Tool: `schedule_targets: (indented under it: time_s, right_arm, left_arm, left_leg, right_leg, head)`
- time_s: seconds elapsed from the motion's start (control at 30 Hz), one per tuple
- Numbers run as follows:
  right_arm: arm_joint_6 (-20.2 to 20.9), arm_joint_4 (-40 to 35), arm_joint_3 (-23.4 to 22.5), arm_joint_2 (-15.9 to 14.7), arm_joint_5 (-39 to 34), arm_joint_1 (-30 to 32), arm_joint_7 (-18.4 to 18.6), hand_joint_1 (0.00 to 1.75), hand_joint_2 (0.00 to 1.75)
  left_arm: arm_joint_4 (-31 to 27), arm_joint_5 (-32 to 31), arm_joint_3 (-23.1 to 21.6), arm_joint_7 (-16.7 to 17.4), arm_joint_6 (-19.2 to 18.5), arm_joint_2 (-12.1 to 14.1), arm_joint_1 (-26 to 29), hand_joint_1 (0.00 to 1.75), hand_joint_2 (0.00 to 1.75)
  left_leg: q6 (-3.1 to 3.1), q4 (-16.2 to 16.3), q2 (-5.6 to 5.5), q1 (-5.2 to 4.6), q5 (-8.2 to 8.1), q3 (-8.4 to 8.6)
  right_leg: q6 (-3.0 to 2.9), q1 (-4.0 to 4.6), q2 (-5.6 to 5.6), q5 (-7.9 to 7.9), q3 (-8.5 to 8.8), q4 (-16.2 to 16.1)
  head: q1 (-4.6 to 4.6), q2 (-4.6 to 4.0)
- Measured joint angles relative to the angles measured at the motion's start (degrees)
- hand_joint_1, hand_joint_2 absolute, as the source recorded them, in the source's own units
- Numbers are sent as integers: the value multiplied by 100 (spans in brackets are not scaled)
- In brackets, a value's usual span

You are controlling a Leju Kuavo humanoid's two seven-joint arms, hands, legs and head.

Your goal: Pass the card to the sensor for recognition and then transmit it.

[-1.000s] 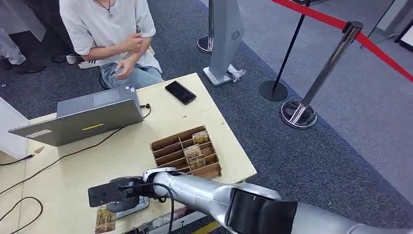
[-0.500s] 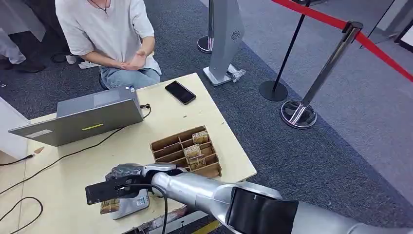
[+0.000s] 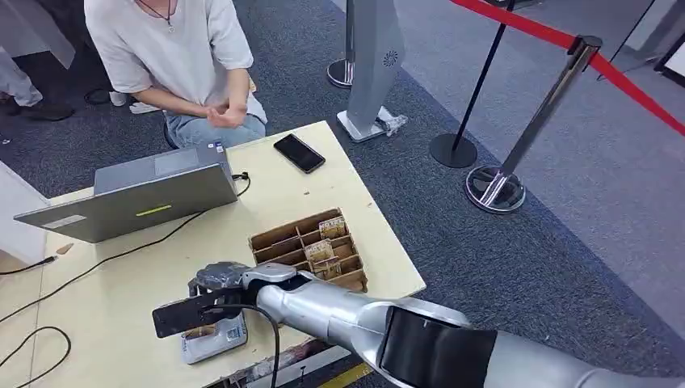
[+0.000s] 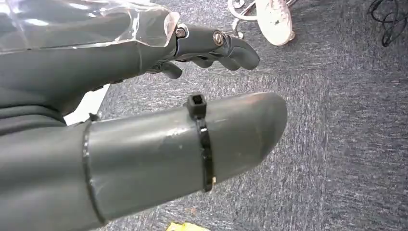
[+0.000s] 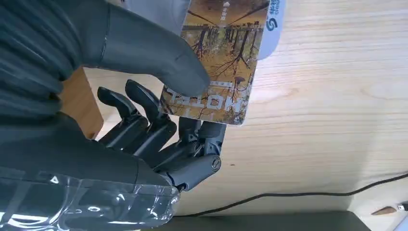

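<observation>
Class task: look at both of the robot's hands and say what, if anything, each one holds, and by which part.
The right hand pinches the card by one short end, thumb pressed on its printed face. The left hand holds nothing.

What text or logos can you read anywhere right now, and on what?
"MOTEL", shown upside down in the right wrist view: on the card pinched by the right hand.
Small print at the card's far end: too small to read.
Blue logo and characters on the white sensor: unreadable.
Laptop stickers: too blurred.
</observation>
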Motion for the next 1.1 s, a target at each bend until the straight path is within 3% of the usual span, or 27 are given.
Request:
schedule_targets:
  time_s: [0.77,1.1]
  right_arm:
    - [-9,162,0,11,544,0,-57,175,175]
    - [-461,415,17,205,940,80,-2,175,175]
  left_arm:
    - [0,20,0,50,0,0,-7,0,0]
    - [0,103,0,101,26,-9,-11,0,0]
  left_leg:
    - [0,0,0,0,0,0]
    - [0,0,0,0,0,0]
  right_leg:
    - [0,0,0,0,0,0]
    - [0,0,0,0,0,0]
  head:
    - [0,0]
    - [0,0]
